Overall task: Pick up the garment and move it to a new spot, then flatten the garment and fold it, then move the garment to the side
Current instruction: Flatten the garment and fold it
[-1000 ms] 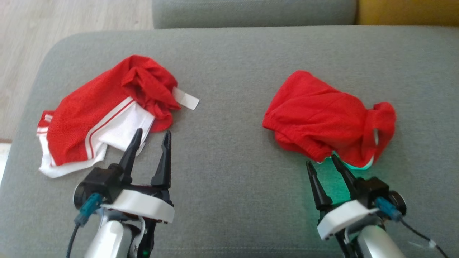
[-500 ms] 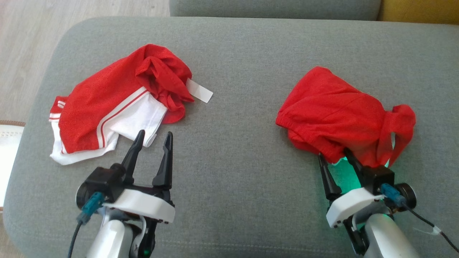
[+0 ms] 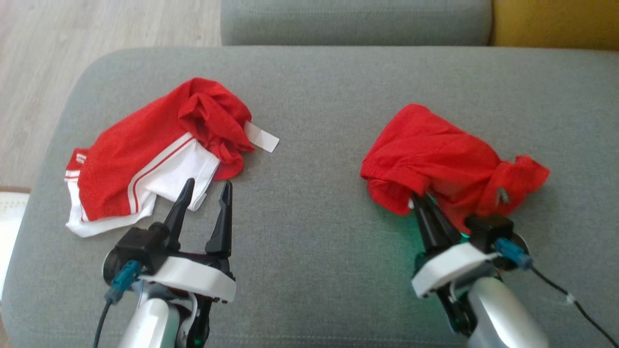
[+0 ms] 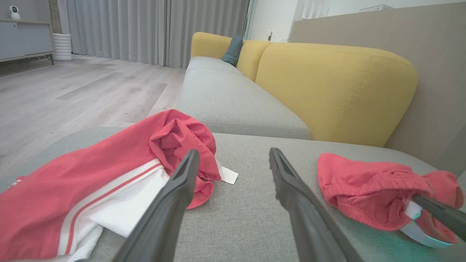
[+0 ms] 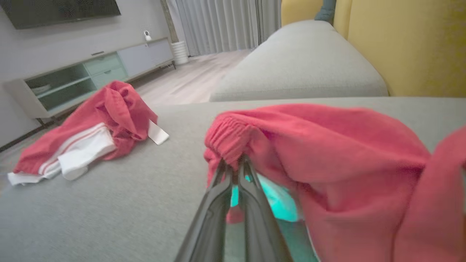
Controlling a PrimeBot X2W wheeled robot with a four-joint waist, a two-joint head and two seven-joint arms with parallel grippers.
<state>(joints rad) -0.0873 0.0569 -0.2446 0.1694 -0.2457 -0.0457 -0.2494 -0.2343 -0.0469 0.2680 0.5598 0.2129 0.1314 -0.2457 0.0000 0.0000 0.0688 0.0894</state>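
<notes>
- The grey sofa cushion [image 3: 314,121] carries everything. Beyond it stand another grey seat and a yellow backrest [image 4: 327,83].
- A red-and-white garment [image 3: 125,154] lies crumpled on the cushion's left part, with its white panel toward the robot and its red cloth bunched at the far right end.
- The red garment [image 3: 435,154] sits bunched on the cushion's right part, well apart from the other piece. Its elastic hem faces the robot.
- The left end effector [image 3: 207,183] hangs with its fingers spread wide and holds nothing. Its tips are at the near edge of the white panel, and I cannot tell whether they touch it.
- The right end effector [image 3: 420,203] is closed, its two fingers pressed together on the red garment's near hem, which is gathered at the pinch.
- A white label [image 3: 261,137] juts from the red-and-white garment's right side and lies flat on the cushion.
</notes>
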